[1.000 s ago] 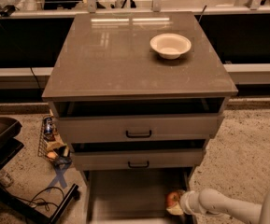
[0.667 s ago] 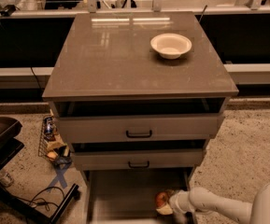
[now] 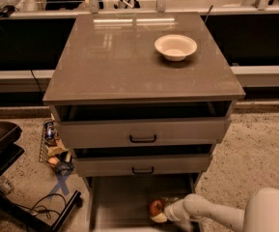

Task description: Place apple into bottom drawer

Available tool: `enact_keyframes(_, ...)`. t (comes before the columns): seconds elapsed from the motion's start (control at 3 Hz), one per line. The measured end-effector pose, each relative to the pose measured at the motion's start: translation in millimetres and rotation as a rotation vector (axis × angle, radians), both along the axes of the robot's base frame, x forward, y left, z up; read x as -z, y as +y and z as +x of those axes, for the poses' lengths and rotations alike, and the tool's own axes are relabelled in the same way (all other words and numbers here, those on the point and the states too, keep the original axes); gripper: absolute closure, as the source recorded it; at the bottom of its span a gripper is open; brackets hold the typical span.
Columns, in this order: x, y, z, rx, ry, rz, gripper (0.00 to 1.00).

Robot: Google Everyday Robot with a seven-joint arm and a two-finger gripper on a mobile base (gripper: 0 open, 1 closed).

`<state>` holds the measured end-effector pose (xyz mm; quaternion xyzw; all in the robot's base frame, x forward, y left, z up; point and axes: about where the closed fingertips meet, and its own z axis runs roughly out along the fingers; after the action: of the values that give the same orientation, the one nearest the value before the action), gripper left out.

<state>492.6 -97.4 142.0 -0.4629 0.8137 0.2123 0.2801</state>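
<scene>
Down at the near edge of the scene, the gripper (image 3: 158, 211) is low inside the pulled-out bottom drawer (image 3: 117, 197), reached in from the right on the end of the pale arm (image 3: 211, 215). The apple (image 3: 154, 207) sits right at its tip, and the grip is opening around the fruit, a pale finger (image 3: 159, 219) showing just beneath it. The apple is over the right-of-centre part of the drawer floor, out in front of the middle drawer (image 3: 144, 166). Whether it touches the floor yet or hangs just above it, I cannot tell; the shadow down there hides the gap. So I read this as the placing step itself: the carry is done, the apple is inside the drawer's walls, and only the release is left to finish. The next move calls for opening the grip the rest of the way without nudging the fruit, because a round apple on a smooth tray can roll. After that the arm needs to back out to the near right, staying low enough to miss the middle drawer's front and clear of the drawer's thin right wall. Up on the cabinet top (image 3: 115, 57) the white bowl (image 3: 175, 46) stands far right, well apart from all this, and the top drawer (image 3: 144, 132) sits slightly open above.
</scene>
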Motion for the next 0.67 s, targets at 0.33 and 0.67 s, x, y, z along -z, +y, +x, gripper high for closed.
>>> enact_keyframes(0.33,0.3,1.0,-1.2,-0.001,0.002,0.001,0.59)
enact_keyframes(0.67,1.2,2.9,-2.2,-0.003,0.004,0.003,0.35)
